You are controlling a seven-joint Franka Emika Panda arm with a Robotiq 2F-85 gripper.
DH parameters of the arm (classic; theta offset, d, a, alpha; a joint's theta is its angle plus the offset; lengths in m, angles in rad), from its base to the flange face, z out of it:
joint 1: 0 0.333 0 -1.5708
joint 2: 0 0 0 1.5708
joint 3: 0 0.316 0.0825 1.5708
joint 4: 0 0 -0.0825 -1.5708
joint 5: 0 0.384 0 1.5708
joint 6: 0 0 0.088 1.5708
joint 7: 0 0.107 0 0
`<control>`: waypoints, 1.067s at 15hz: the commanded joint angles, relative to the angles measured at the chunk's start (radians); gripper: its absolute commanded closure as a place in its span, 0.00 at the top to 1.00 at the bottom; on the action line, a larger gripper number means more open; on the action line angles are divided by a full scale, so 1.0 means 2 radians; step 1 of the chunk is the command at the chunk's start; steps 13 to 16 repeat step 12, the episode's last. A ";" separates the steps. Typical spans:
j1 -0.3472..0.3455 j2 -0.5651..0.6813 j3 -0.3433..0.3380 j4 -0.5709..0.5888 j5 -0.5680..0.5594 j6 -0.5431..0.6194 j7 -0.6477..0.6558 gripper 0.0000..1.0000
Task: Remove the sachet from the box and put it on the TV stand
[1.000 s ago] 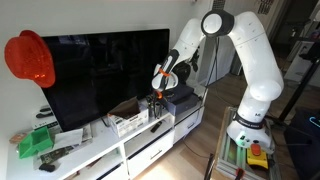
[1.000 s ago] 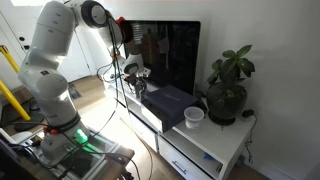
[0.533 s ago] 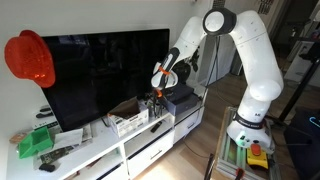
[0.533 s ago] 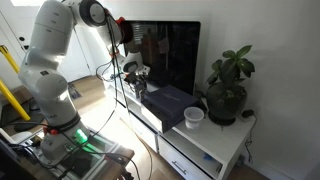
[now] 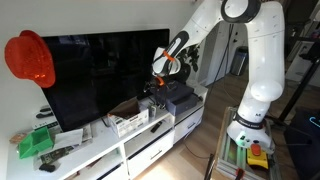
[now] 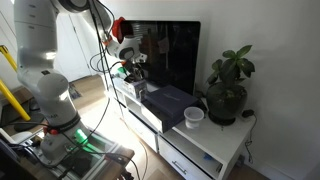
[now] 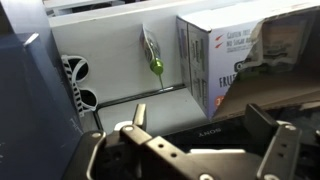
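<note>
Sachet (image 7: 152, 52) lies flat on the white counter (image 7: 108, 50), at 9 o'clock from the white box (image 7: 228, 55); it is just beside the box and apparently not touching it. 1 brown flap (image 7: 275, 95) projects from the box at its 5 o'clock. Dark grey flat box (image 7: 22, 110) sits at 9 o'clock from the sachet, well apart. End effector (image 7: 190, 150) hovers above at 6 o'clock, jaws spread wide and holding nothing.

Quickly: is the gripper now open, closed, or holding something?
Gripper: open, holding nothing; the sachet lies on the TV stand beside the box.
</note>
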 commanded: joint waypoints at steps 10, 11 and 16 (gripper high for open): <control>0.053 -0.145 -0.018 -0.014 -0.073 -0.167 0.000 1.00; 0.053 -0.145 -0.019 -0.014 -0.074 -0.167 0.000 1.00; 0.053 -0.145 -0.019 -0.015 -0.074 -0.167 0.000 1.00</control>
